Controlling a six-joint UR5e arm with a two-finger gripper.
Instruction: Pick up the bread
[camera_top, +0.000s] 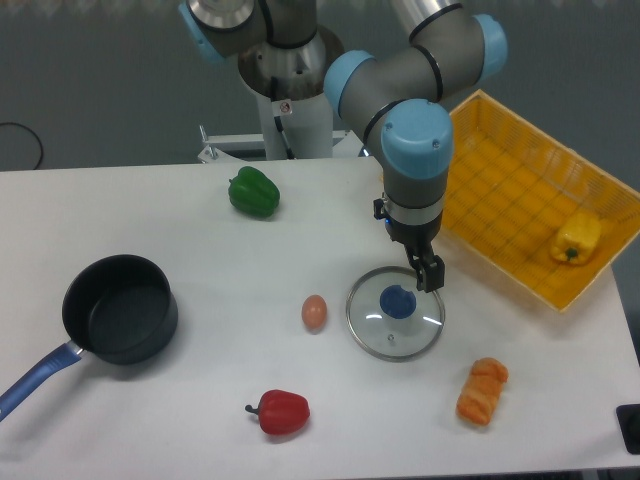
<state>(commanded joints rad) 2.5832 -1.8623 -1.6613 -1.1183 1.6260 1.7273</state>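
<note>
The bread (482, 391), an orange-brown ridged toy loaf, lies on the white table (180, 400) near the front right, tilted a little, with nothing touching it. It sits to the right of and nearer than a glass pot lid (395, 312) with a blue knob, which lies flat on the table.

The arm reaches down from the far side, and its pincer (429, 275) hangs over the far right rim of the lid, well apart from the bread. Its dark fingers point down, but whether the pincer is open or closed cannot be told from this angle; nothing is seen between them.

A small tan egg (314, 312) rests just left of the lid. A red pepper (281, 412) lies at the near edge, left of the bread. A green pepper (253, 192) sits farther back, towards the left. A dark saucepan (120, 309) with a blue handle stands at the left. At the far right, a yellow basket (500, 190) holds a yellow pepper (577, 238).
</note>
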